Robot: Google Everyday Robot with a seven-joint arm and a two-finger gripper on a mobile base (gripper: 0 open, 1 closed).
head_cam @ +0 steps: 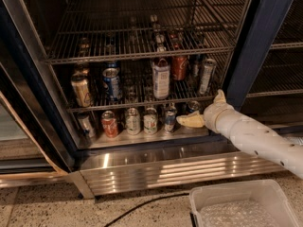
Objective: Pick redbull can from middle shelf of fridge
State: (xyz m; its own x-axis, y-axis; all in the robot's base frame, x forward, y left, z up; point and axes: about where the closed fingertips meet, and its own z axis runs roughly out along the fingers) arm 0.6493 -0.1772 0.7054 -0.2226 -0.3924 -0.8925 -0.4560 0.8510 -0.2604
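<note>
My gripper point(187, 121) sits low by the bottom cans point(150, 120), opening unclear. I'd lift it to the middle shelf point(132, 105), approaching the redbull can point(206, 75) squarely.

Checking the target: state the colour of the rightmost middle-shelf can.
The redbull can is silvery with bluish patches, camera view; the gripper is below it.

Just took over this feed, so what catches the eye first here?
The white arm reaches in from the right, its gripper low in the fridge beside the bottom row of cans. Above it, the slim silvery redbull can stands at the right end of the middle shelf. A white bin sits bottom right.
</note>
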